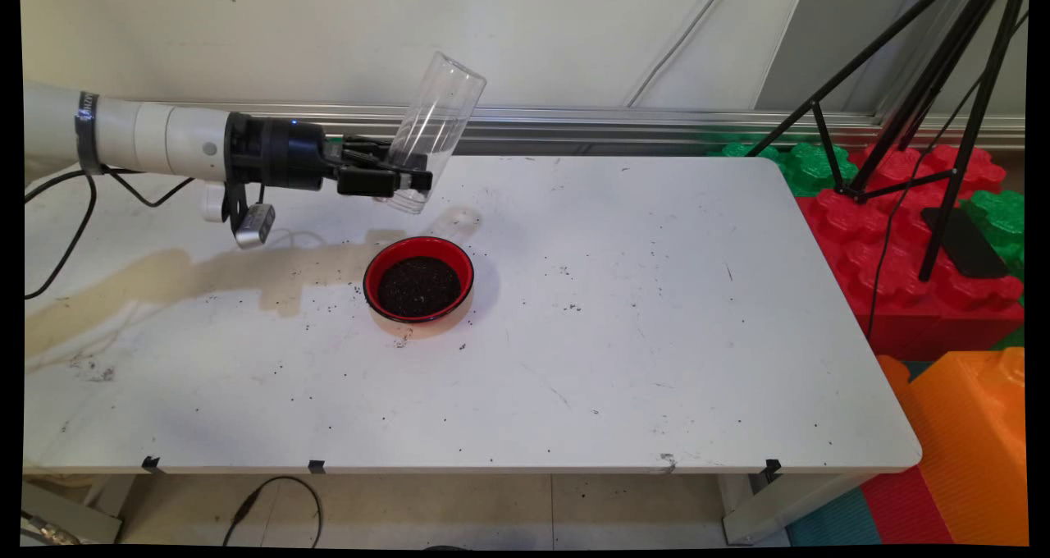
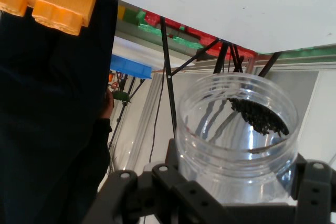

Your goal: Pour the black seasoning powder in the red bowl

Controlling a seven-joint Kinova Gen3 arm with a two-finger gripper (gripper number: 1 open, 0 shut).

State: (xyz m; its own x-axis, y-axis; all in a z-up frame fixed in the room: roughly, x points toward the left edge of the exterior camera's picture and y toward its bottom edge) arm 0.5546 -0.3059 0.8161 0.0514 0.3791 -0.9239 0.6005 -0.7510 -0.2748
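Clear glossy plastic jar (image 1: 432,130), glossy red bowl (image 1: 418,279), smooth matt white table (image 1: 656,336), ridged orange plastic block (image 1: 972,451)

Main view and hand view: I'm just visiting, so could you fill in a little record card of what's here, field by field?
End effector: black two-finger end effector, shut on the clear plastic jar
Held thing: clear plastic jar, tilted, raised above the table
Jar contents: a few dark granules lying inside it in the hand view
Below and near it: red round bowl filled with dark granules
Surface: white table, sprinkled with dark specks
Right of the table: black tripod standing on big red and green plastic blocks
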